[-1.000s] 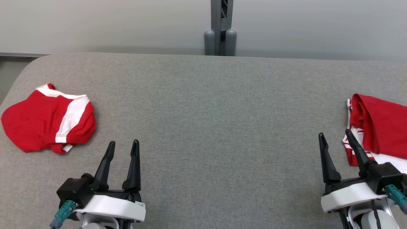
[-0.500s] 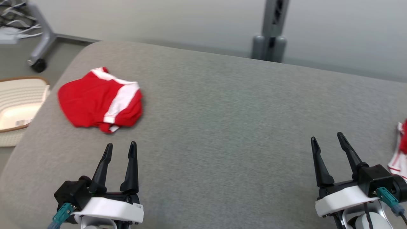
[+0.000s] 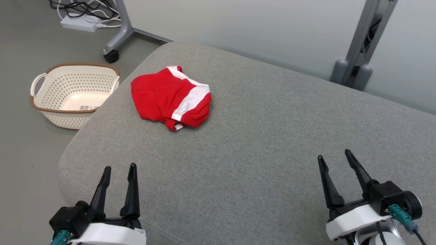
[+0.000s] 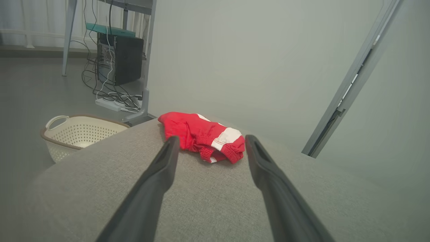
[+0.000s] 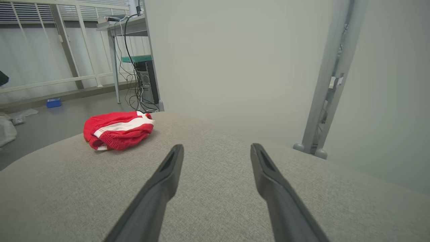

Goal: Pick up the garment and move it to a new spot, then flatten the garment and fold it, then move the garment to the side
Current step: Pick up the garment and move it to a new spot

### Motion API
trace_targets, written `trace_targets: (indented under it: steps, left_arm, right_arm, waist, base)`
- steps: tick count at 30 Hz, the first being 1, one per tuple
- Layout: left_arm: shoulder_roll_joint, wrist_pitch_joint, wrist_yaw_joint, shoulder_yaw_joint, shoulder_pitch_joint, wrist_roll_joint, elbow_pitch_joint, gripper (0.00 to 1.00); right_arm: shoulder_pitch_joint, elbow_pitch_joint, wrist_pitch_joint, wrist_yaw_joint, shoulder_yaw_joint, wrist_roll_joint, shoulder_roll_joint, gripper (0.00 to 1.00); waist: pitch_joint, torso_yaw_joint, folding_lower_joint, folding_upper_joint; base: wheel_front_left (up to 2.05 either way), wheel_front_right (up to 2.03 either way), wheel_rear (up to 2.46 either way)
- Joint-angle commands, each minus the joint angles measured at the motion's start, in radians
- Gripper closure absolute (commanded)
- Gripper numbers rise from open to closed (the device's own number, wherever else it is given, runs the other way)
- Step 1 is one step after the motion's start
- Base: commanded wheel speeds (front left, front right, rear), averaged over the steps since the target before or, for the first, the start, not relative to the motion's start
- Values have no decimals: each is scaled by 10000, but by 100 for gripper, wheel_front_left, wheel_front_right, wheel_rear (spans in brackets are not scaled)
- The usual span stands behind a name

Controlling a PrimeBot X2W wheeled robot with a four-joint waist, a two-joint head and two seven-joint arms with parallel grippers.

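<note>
**Empty tools, garment near the drop-off**

The left tool (image 3: 120,166) and right tool (image 3: 333,154) hang wide open and empty at the worktop's (image 3: 255,136) near edge. The crumpled red garment (image 3: 163,97) lies by the far-left corner. A shallow pinch may catch one layer or push it off toward the laundry basket (image 3: 64,119).

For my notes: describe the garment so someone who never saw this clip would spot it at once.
Start at the wide grey fabric-covered table. Near its far left corner, where the cream perforated plastic basket stands on the floor, lies a crumpled red garment with a broad white stripe. Its bright red stands out from the grey cloth and the pale basket.
</note>
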Motion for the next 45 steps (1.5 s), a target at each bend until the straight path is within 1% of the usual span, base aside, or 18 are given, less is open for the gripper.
trace_targets:
  steps: [1,5,12,18,22,24,28,32,35,36,39,43,45]
  left_arm:
    - [32,-19,73,82,55,-9,-89,0]
    - [39,-19,179,240,247,-99,-309,0]
    - [40,-19,273,326,420,-155,-482,0]
    - [40,-19,359,363,321,-195,-588,0]
    - [39,-19,353,331,143,-284,-623,0]
    - [40,-19,289,392,-33,-502,-667,0]
    - [40,-19,97,479,-509,-471,-555,0]
    - [69,-19,-349,597,-1501,-27,171,0]
    - [438,16,-563,575,-2574,86,1167,0]
    - [638,192,-636,512,-3006,52,1523,0]
    - [1442,1099,-793,12,-4255,192,2381,0]
    - [2153,2447,-871,-320,-5790,-411,3208,0]
    - [2435,3131,-889,-659,-6462,-745,3554,0]
  right_arm:
    - [-113,42,-64,-3,89,54,-43,0]
    - [-352,233,-64,-3,389,36,-52,0]
    - [-609,501,-64,-3,612,76,-49,0]
    - [-592,627,-64,-3,516,-8,-51,0]
    - [-587,557,-64,-3,325,-171,-52,0]
    - [-594,472,-64,-3,203,-263,-57,0]
    - [-666,368,-5,-3,-77,-371,-228,0]
    - [-826,-3,216,-3,-224,-506,-434,0]
    - [-1015,-355,446,-5,-199,-562,-633,0]
    - [-1089,-489,530,-3,-146,-559,-676,0]
    - [-1321,-811,811,-3,-87,-537,-871,0]
    - [-1505,-1181,1111,-3,5,-545,-1220,0]
    - [-1586,-1333,1201,-3,-39,-507,-1347,0]
  waist:
    - [8,152,0,0]
    - [104,215,0,0]
    - [112,235,0,0]
    - [105,207,0,0]
    - [297,201,0,0]
    - [468,210,0,0]
    - [796,233,0,0]
    - [1207,188,0,0]
    - [1599,-81,0,0]
    - [1738,-197,0,0]
    - [2152,-520,0,0]
    - [2674,-916,0,0]
    - [2890,-1085,0,0]
  base:
    - [0,0,0]
    - [0,0,0]
    - [0,0,0]
    - [0,0,0]
    - [0,0,0]
    - [0,0,0]
    - [0,0,0]
    - [0,0,0]
    - [0,0,0]
    - [0,0,0]
    - [0,0,0]
    - [0,0,0]
    - [0,0,0]
